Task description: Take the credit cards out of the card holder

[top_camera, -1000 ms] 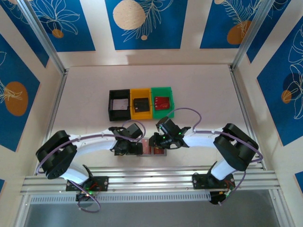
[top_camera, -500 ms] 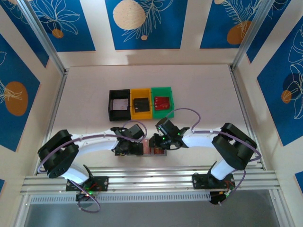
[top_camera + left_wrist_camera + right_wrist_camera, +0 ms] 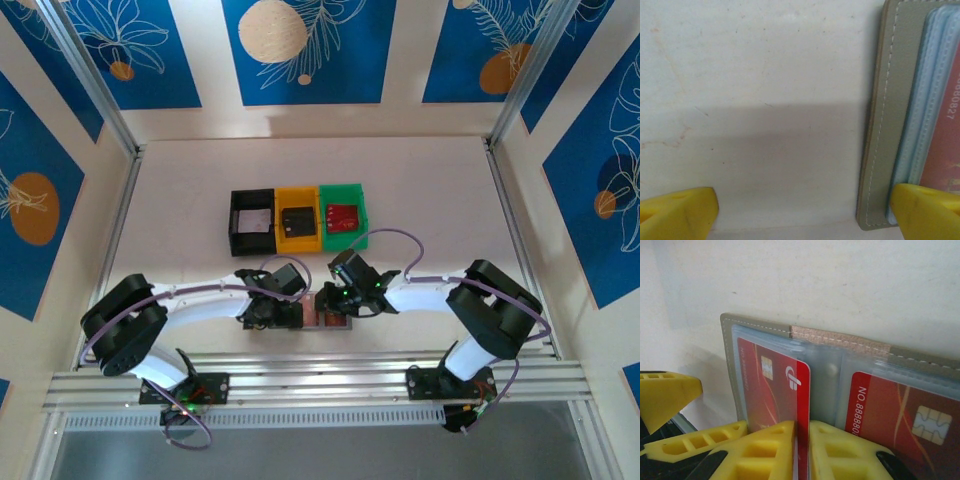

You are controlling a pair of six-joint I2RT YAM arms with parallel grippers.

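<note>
**Pale counter, two arms folded in over an open card holder**

Blue floral panels wall a pale counter [image 3: 430,180]. A black bin [image 3: 236,222], a yellow bin [image 3: 298,193] and a green bin [image 3: 343,190] stand in a row mid-counter. Both arms bend their elbows outward and fold their forearms inward, so the wrists meet near the front edge. The grey card holder [image 3: 760,322] lies open and flat there, between them. The right pincer [image 3: 801,430] has its yellow fingers pressed together on the edge of a red credit card [image 3: 772,390] that sits in the left pocket. A second red card [image 3: 895,415] sits in the right pocket. The left pincer [image 3: 802,205] is spread wide just above the counter, with one fingertip over the holder's edge.
</note>
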